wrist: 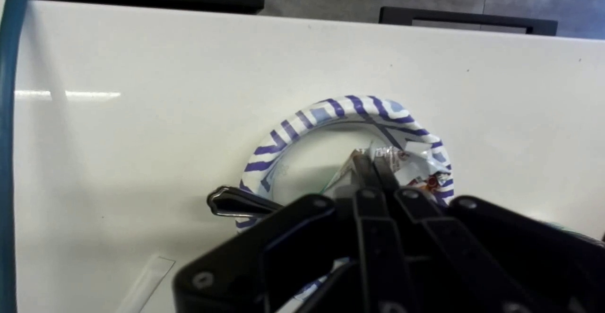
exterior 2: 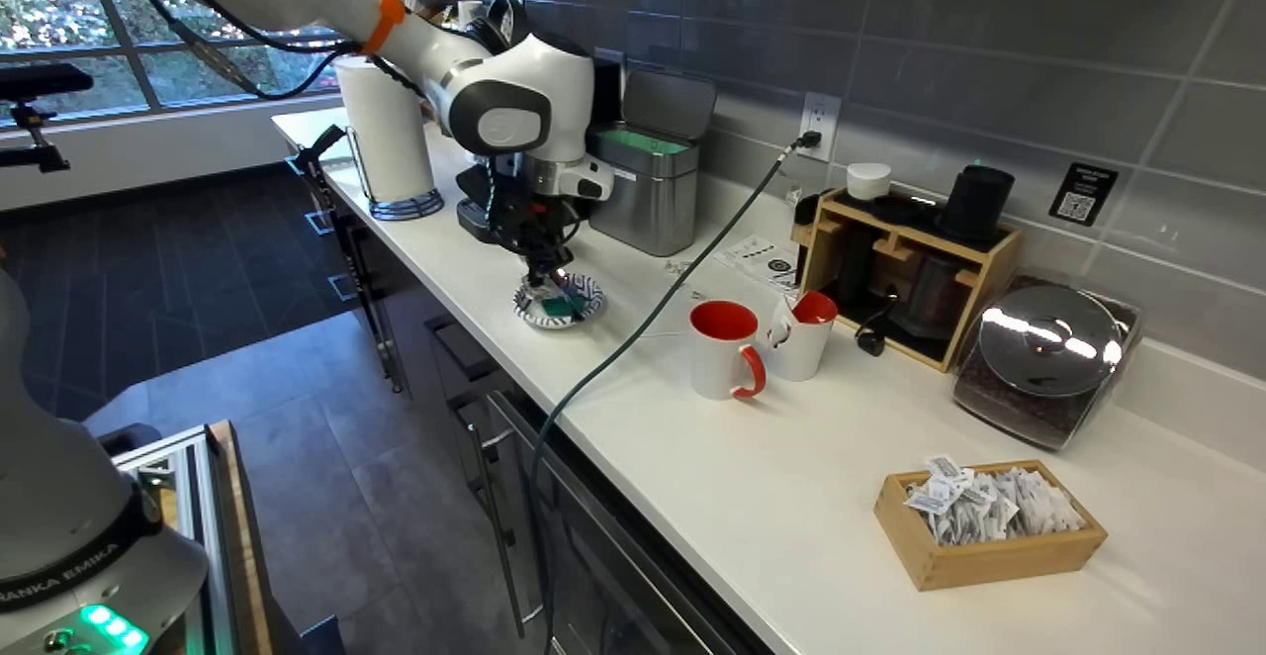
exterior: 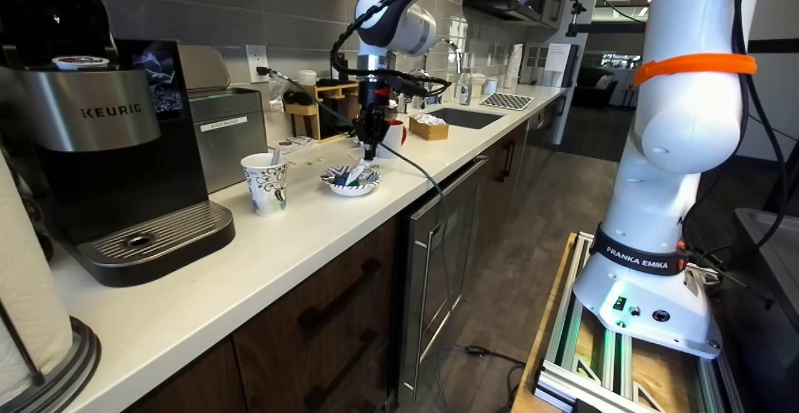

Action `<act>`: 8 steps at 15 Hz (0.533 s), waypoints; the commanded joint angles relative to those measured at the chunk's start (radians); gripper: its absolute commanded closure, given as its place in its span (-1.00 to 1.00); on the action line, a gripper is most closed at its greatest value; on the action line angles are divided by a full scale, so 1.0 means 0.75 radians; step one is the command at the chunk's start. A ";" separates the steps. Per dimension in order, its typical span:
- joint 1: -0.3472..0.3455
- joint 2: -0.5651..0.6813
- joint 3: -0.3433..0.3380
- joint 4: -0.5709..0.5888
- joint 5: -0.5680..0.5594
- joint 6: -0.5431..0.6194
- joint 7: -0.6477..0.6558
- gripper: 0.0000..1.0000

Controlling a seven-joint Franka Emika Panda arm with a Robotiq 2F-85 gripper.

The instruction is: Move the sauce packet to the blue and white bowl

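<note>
First, a long white table (exterior: 293,238), carrying a Keurig coffee machine (exterior: 118,151) and, just beside, a steel bin (exterior: 231,151). Pointing down over the table, the black tool (wrist: 373,161), pressed nearly together. Beneath, the blue and white bowl (exterior: 351,190) (shallow, striped at the rim), with a patterned paper cup (exterior: 267,185) near. Then a dark handle (wrist: 236,203), jutting out over that rim. Last, the sauce packet (exterior: 356,173), white and tilted, pinched by the tool at its upper end, lower end inside the bowl, amid contents too jumbled to name.

A Keurig coffee maker (exterior: 93,110), sink (exterior: 465,118) and long white counter (exterior: 299,232) mark this a kitchen.
</note>
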State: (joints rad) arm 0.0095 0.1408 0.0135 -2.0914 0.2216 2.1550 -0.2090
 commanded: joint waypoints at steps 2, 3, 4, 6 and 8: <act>0.000 0.040 0.009 0.051 -0.057 -0.052 0.063 0.99; -0.001 0.043 0.010 0.055 -0.058 -0.056 0.064 0.99; -0.002 0.046 0.010 0.060 -0.057 -0.066 0.062 0.46; -0.003 0.050 0.011 0.068 -0.056 -0.078 0.064 0.31; -0.004 0.047 0.009 0.075 -0.057 -0.093 0.068 -0.01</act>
State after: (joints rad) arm 0.0098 0.1652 0.0170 -2.0638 0.2038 2.1297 -0.1887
